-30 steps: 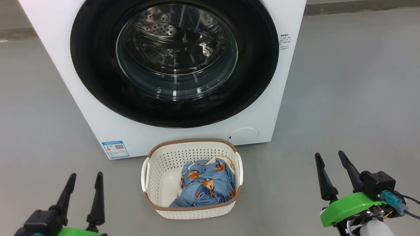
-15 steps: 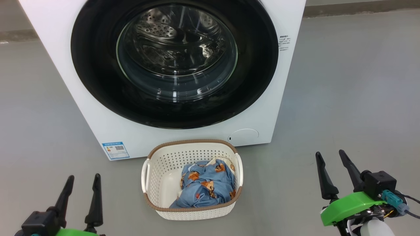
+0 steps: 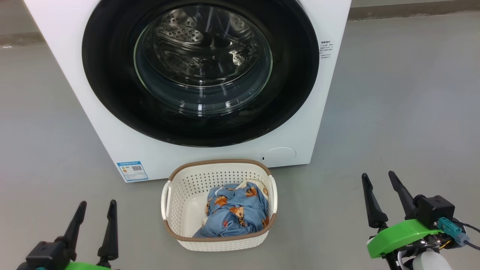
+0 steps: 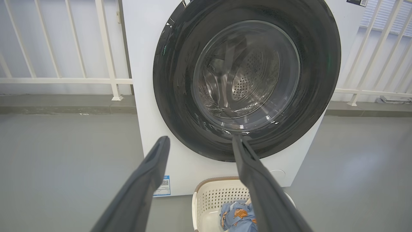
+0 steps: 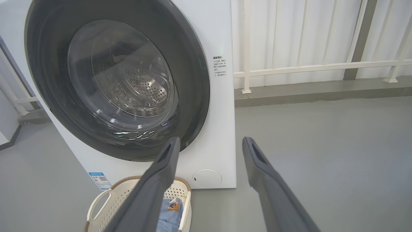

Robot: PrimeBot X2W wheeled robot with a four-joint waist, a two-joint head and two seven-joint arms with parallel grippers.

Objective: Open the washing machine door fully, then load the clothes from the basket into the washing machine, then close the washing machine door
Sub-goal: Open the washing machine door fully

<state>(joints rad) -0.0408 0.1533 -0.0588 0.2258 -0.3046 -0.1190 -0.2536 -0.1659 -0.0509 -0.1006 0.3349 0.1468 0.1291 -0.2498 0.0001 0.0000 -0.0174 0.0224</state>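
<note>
The white washing machine (image 3: 112, 146) stands ahead with its round black-rimmed door (image 3: 296, 78) shut against its front; the steel drum shows through the glass. On the floor just in front sits the cream basket (image 3: 219, 243) holding the light blue bear-print clothes (image 3: 234, 215). My left gripper (image 3: 96, 204) hovers open at the lower left, well left of the basket. Over at the lower right, my right gripper (image 3: 378, 175) is open too, nothing between its fingers. In the wrist views the door (image 4: 173, 80) (image 5: 193, 80), the basket (image 4: 209, 196) (image 5: 106, 206) and the clothes (image 4: 236, 216) (image 5: 169, 209) lie beyond the open left gripper (image 4: 201, 139) and right gripper (image 5: 210, 140).
Bare grey floor (image 3: 405, 112) spreads to both sides of the machine. A white railing (image 4: 64, 80) (image 5: 305, 67) on a low kerb runs behind it. A blue label (image 3: 131, 170) and a round white cap (image 3: 278, 155) sit low on the machine's front.
The left gripper sits almost where it was in the head view. The door, basket, clothes and right gripper are as before.
</note>
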